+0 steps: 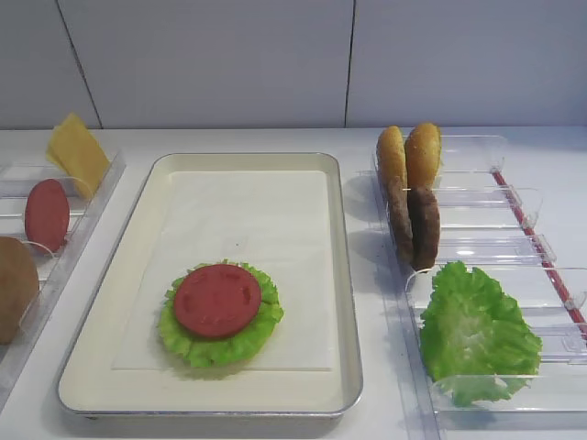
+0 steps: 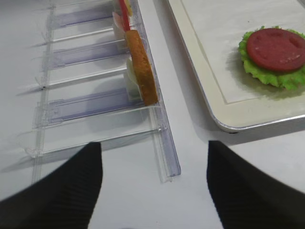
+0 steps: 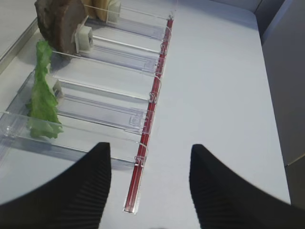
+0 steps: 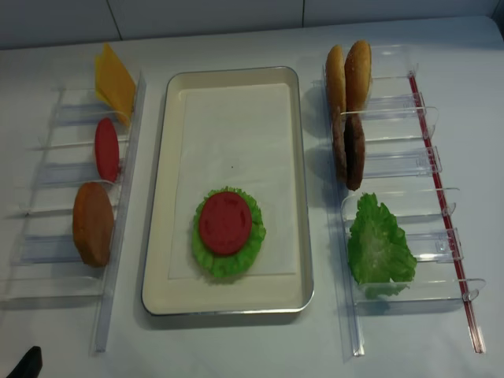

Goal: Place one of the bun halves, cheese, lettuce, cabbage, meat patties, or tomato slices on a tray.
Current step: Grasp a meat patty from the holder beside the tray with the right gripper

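On the tray (image 1: 344,275) a tomato slice (image 1: 217,300) lies on a lettuce leaf (image 1: 261,332). The right holder has two bun halves (image 1: 422,154), two meat patties (image 1: 423,225) and more lettuce (image 1: 477,330). The left holder has cheese (image 1: 78,151), a tomato slice (image 1: 46,214) and a bun half (image 1: 16,284). Cabbage is out of view. My right gripper (image 3: 150,147) is open and empty over the table at the right holder's near end, with the lettuce (image 3: 43,102) to its front left. My left gripper (image 2: 153,144) is open and empty, near the left holder's end, with the bun half (image 2: 141,67) ahead.
Clear plastic holders flank the tray; the right one (image 3: 119,86) has a red strip (image 3: 152,95) along its outer side. The left holder (image 2: 90,102) has empty space near my left gripper. The tray corner (image 2: 228,125) is to the front right of the left gripper.
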